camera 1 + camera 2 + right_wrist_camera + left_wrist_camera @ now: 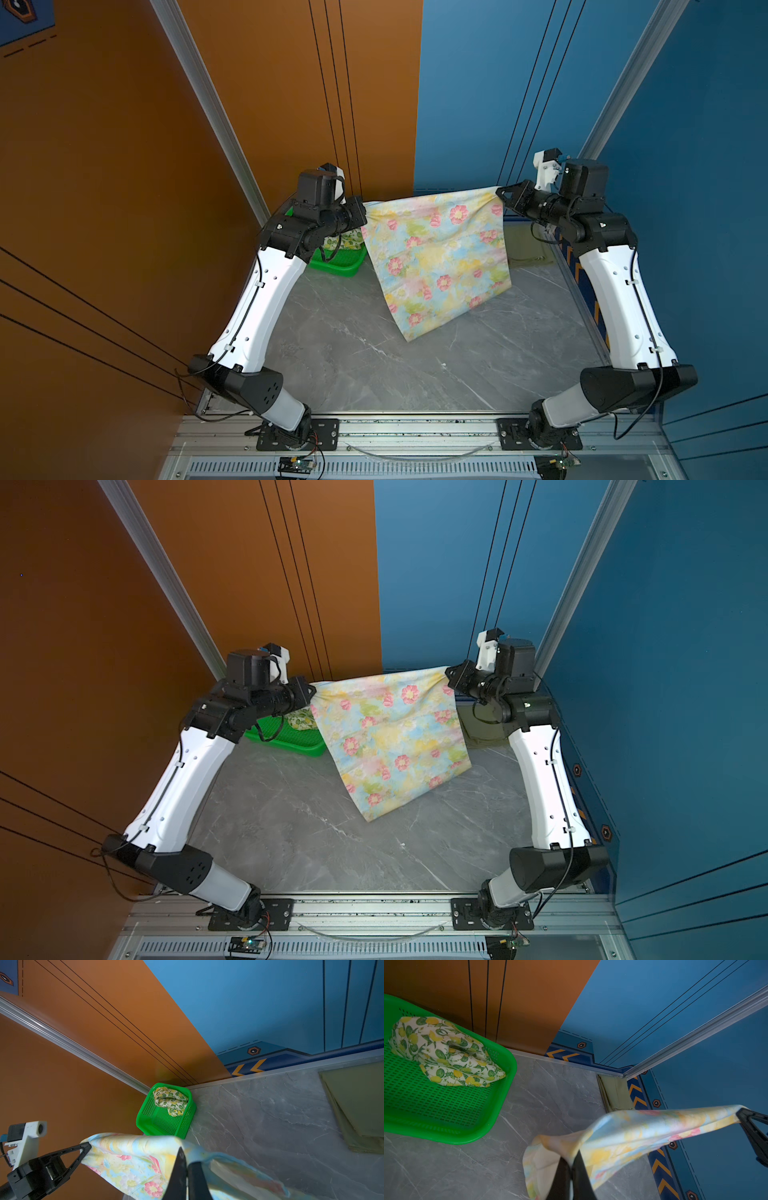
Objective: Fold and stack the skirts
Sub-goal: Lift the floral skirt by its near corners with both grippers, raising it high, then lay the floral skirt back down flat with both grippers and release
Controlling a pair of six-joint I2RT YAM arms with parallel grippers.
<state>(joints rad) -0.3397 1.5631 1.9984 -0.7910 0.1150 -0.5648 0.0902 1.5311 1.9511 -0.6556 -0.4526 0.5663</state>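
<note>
The pastel blue-yellow skirt with pink flowers (436, 257) (395, 737) hangs stretched in the air between my two grippers in both top views, its lower corner reaching down towards the grey table. My left gripper (362, 212) (572, 1162) is shut on its left top corner. My right gripper (500, 193) (186, 1159) is shut on its right top corner. The lemon-print skirt (444, 1051) (170, 1100) lies crumpled in the green basket (446, 1118). The olive-green skirt (357, 1105) (528, 249) lies flat at the table's far right corner.
The green basket (336, 266) sits at the far left of the table, partly under my left arm. The grey marble table (374, 365) ends in metal rails against an orange wall and a blue wall (478, 83) at the back.
</note>
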